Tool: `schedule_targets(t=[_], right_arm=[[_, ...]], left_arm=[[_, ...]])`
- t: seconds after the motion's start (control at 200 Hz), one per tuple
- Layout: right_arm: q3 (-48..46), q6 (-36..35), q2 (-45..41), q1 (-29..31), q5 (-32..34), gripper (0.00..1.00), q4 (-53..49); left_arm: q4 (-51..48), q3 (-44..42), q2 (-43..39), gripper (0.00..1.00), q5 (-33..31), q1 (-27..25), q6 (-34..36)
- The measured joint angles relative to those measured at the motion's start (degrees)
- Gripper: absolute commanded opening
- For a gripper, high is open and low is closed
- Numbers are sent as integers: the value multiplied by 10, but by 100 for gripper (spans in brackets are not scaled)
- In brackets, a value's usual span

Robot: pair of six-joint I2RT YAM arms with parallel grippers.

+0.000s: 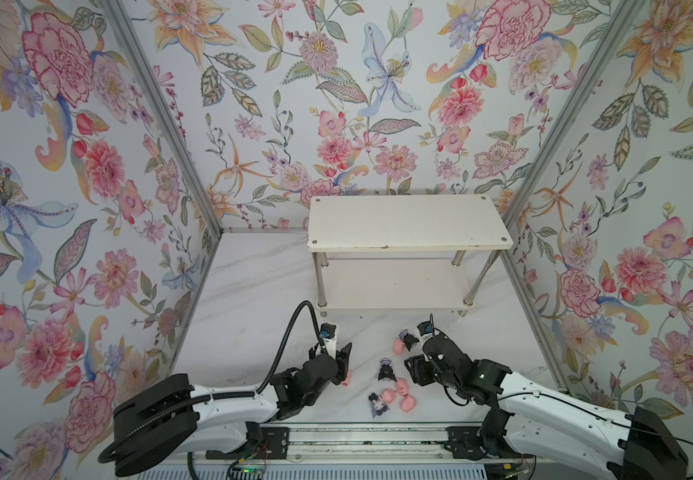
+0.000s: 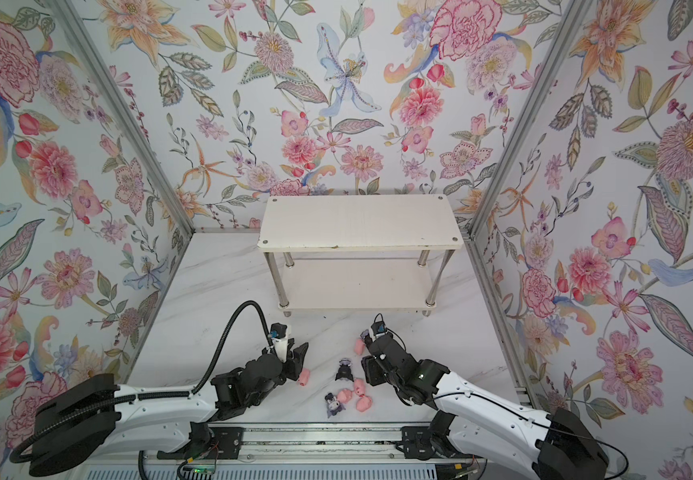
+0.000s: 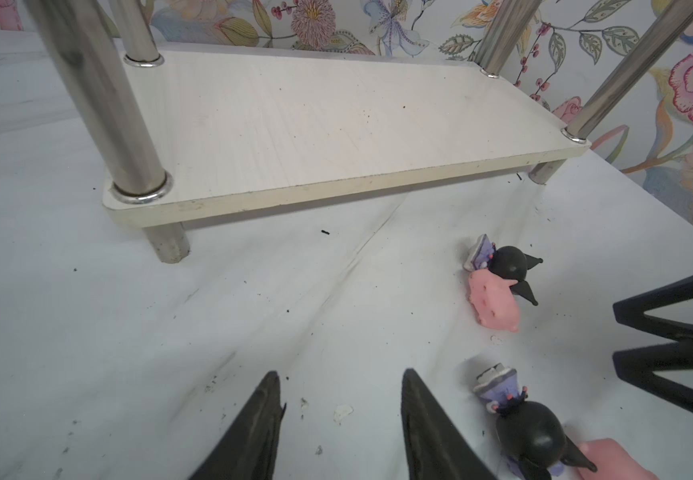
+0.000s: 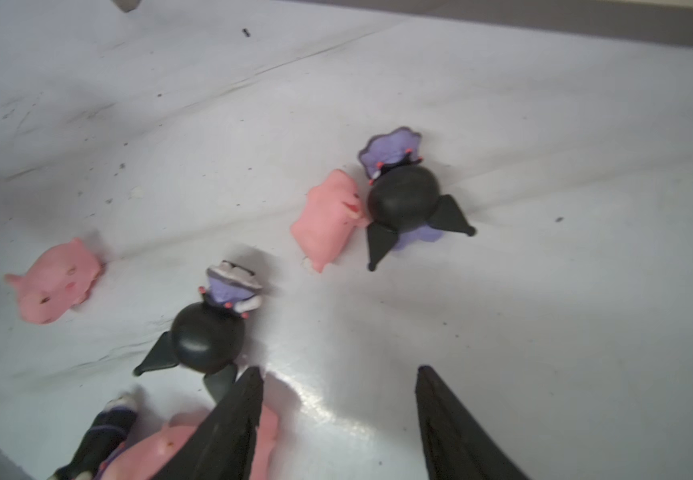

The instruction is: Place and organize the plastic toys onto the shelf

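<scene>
Left gripper (image 3: 340, 376) and right gripper (image 4: 339, 370), jaws parted, grip nothing; pink pigs (image 4: 59, 281) and black-eared figurines (image 4: 405, 203) dot the tabletop (image 4: 523, 158)

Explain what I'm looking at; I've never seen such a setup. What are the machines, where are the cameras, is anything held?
Two robot arms work over a white tabletop. The two wide pictures come from one overhead camera pair; the close ones from a camera on each wrist. Five pink pigs and three black-eared figurines are scattered before the two-tier shelf, which holds no toy. The left fingers and right fingers stand apart, gripping nothing.
</scene>
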Motion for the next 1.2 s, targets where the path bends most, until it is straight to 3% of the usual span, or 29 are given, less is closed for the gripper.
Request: schedule_targets(t=[0.27,0.51,0.606,0.776,0.951,1.201], right_arm=[[9,-30,24,-123,-46,61,-13],[51,-57,86,-139,-83,54,5],[62,-56,93,-103,-86,55,4],[85,-44,96,14,-83,57,6],[90,-22,138,111,-77,52,10],[91,6,172,237,-40,52,8]], left_arm=[[89,78,109,53,12,-23,8],[108,84,129,53,-2,-64,6],[108,71,129,54,-15,-78,-7],[108,35,128,54,-38,-81,-32],[102,26,127,52,-68,-81,-49],[88,-26,75,52,-107,-79,-101]])
